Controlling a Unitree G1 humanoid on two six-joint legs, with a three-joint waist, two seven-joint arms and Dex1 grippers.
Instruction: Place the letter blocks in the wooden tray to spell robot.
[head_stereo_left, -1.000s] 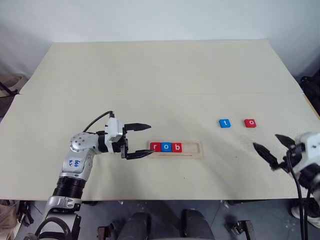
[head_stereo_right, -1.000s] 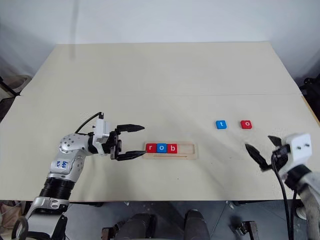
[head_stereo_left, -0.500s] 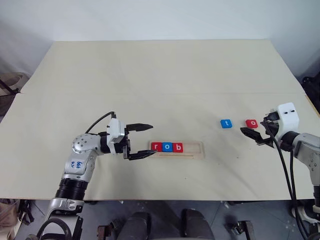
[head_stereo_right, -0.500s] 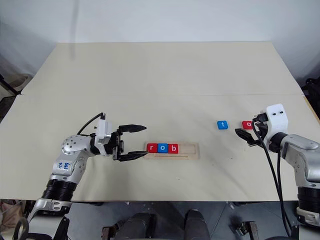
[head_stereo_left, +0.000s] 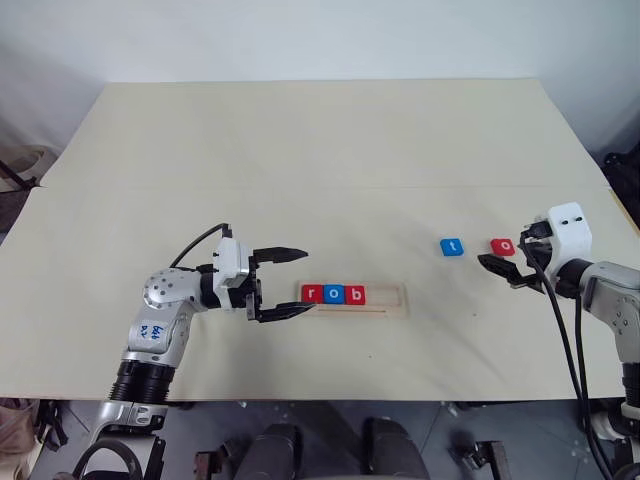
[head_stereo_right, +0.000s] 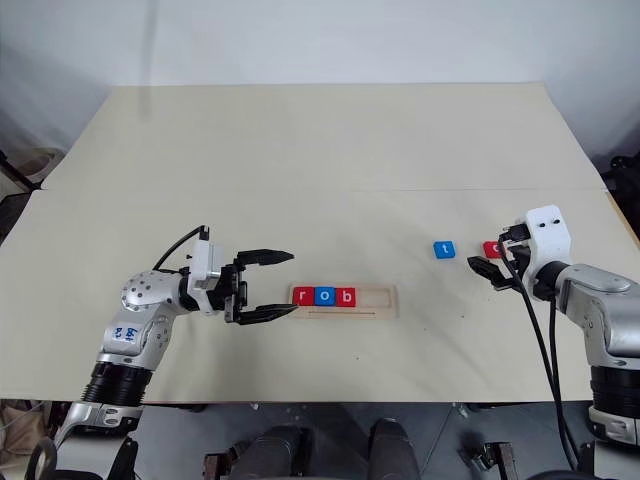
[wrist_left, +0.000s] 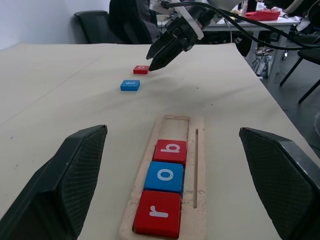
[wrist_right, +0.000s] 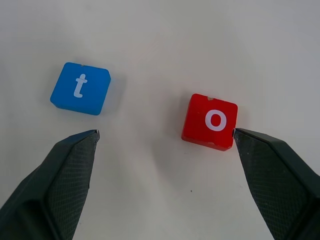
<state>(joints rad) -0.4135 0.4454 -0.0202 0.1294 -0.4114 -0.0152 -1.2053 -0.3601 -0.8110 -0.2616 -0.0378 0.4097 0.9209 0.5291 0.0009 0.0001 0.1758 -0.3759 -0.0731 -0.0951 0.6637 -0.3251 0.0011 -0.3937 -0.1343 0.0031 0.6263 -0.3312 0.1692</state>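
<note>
Pale cream desk (head_stereo_left: 320, 150) against a plain white wall, spread wide and mostly bare. Near the front edge, wooden tray (head_stereo_left: 385, 299) lying lengthwise, already holding red r (head_stereo_left: 312, 294), blue o (head_stereo_left: 333, 294) and red b (head_stereo_left: 354, 294) side by side at its left end, the right part of the slot vacant, presumably kept for the last two letters. Off to the right, well apart from the tray, blue t (wrist_right: 80, 88) and red o (wrist_right: 210, 121) flat on the desk, near each other but not touching. Left gripper (head_stereo_left: 285, 284) level at the tray's left end, jaws released and empty, lower tip well above the tray's end, likely parked there to wait its turn; no contact with the tray. Right gripper (wrist_right: 165, 137) angled down over the two loose blocks, jaws spread wide and grasping nothing, one tip just beside a corner of the red o, the other short of the blue t. Judged from the word so far, red o wanted next, which would explain the right arm's stance beside it. Alignment not yet right for a pick: jaws straddling the gap between blocks rather than one block alone, so a shift toward the red o probably needed before closing, lest the t get nudged.
</note>
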